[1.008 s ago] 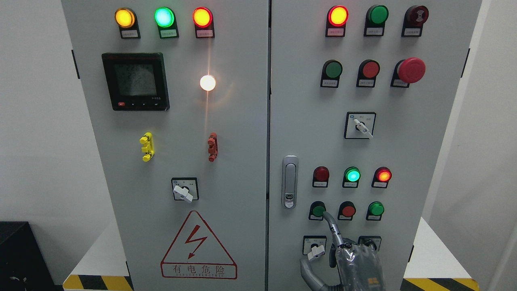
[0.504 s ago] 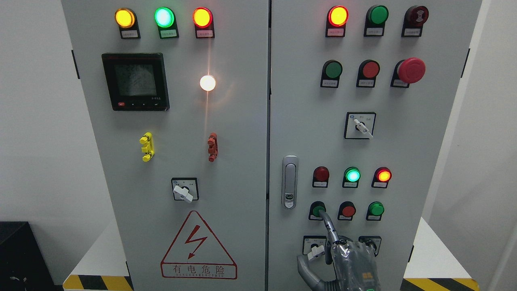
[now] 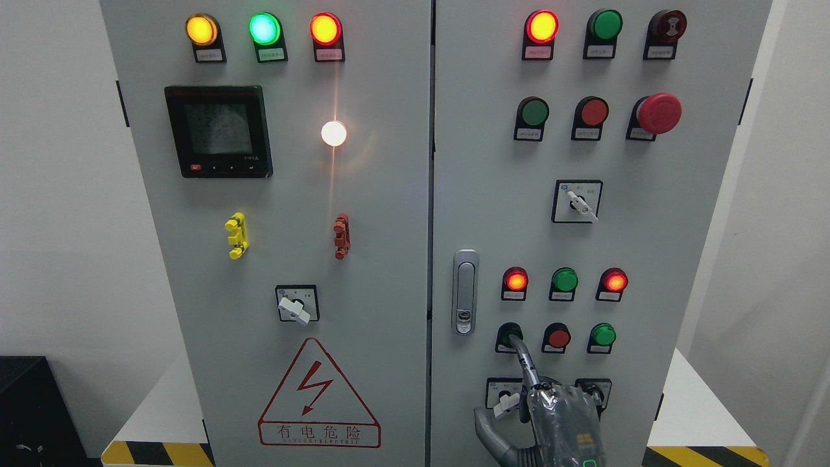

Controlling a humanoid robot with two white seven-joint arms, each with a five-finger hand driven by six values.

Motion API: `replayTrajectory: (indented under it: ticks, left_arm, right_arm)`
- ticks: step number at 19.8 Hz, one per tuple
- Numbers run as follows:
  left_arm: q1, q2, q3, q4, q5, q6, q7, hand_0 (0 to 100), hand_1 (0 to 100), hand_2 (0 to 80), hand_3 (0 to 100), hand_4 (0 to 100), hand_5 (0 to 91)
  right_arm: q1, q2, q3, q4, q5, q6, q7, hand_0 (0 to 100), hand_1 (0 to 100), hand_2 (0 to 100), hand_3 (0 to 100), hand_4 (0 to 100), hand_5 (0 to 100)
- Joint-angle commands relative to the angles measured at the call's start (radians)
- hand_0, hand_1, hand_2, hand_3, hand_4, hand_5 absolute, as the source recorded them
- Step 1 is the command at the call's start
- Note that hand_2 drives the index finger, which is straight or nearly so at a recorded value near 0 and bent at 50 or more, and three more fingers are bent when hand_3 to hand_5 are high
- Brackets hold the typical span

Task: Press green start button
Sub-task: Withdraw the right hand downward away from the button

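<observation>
Pressing the rigid, spring-loaded green start button [image 3: 509, 336] squarely on its face is advised, directly above the right hand [image 3: 556, 415], whose index finger is extended onto it, remaining fingers curled.

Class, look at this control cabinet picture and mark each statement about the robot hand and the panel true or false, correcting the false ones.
1. The robot hand has one finger extended onto the green button in the lower row. True.
2. The red lamp above that button is dark. False: it is lit.
3. The green lamp beside it glows brightly. False: it looks unlit.
4. The red mushroom button sits at the upper right. True.
5. The door handle is on the left door. False: it is on the right door.
</observation>
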Motion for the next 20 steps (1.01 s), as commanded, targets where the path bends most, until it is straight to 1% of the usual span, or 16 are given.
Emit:
replayTrajectory:
  ticks: [1, 4, 7, 9, 12, 14, 16, 17, 19, 20]
  left_arm:
    - [-0.023, 0.000, 0.000, -0.028, 0.000, 0.001, -0.001, 12, 56, 0.0, 0, 0, 0.0]
    - [-0.023, 0.000, 0.000, -0.028, 0.000, 0.001, -0.001, 12, 56, 0.0, 0, 0, 0.0]
    - [-0.023, 0.000, 0.000, -0.028, 0.000, 0.001, -0.001, 12, 56, 0.0, 0, 0, 0.0]
    - [-0.023, 0.000, 0.000, -0.028, 0.000, 0.001, -0.001, 12, 56, 0.0, 0, 0, 0.0]
    - [-0.023, 0.000, 0.000, -0.028, 0.000, 0.001, -0.001, 12, 56, 0.0, 0, 0, 0.0]
    - [-0.023, 0.000, 0.000, -0.028, 0.000, 0.001, -0.001, 12, 56, 0.0, 0, 0, 0.0]
    - [-0.023, 0.000, 0.000, -0.028, 0.000, 0.001, -0.001, 12, 56, 0.0, 0, 0, 0.0]
    - [-0.023, 0.000, 0.000, -0.028, 0.000, 0.001, -0.001, 12, 56, 0.0, 0, 0, 0.0]
    - [-0.023, 0.000, 0.000, -0.028, 0.000, 0.001, -0.001, 12, 56, 0.0, 0, 0, 0.0]
    - [-0.023, 0.000, 0.000, -0.028, 0.000, 0.001, -0.001, 12, 56, 0.0, 0, 0, 0.0]
  right_arm:
    - [-0.003, 0.000, -0.002, 0.018, -0.004, 0.002, 0.003, 34, 33, 0, 92, 85, 100]
    - [-0.001, 0.000, 0.000, 0.003, -0.010, -0.001, 0.003, 34, 33, 0, 92, 85, 100]
    - [0.000, 0.002, -0.003, -0.019, -0.024, -0.033, 0.002, 36, 33, 0, 93, 85, 99]
    - [0.008, 0.003, -0.003, -0.036, -0.024, -0.040, 0.002, 38, 33, 0, 92, 85, 98]
    - [0.048, 0.005, -0.002, -0.080, -0.058, -0.046, 0.003, 39, 33, 0, 92, 84, 97]
    - [0.079, 0.005, -0.002, -0.109, -0.093, -0.065, 0.008, 41, 34, 0, 91, 83, 96]
    - [0.108, 0.005, -0.002, -0.135, -0.125, -0.084, 0.009, 44, 33, 0, 89, 81, 91]
    - [0.120, 0.005, -0.002, -0.149, -0.147, -0.090, 0.009, 46, 33, 0, 86, 79, 87]
    - [0.151, 0.003, -0.002, -0.180, -0.200, -0.104, 0.012, 47, 33, 0, 85, 77, 83]
    - [0.164, 0.005, 0.000, -0.198, -0.227, -0.107, 0.014, 47, 31, 0, 79, 74, 79]
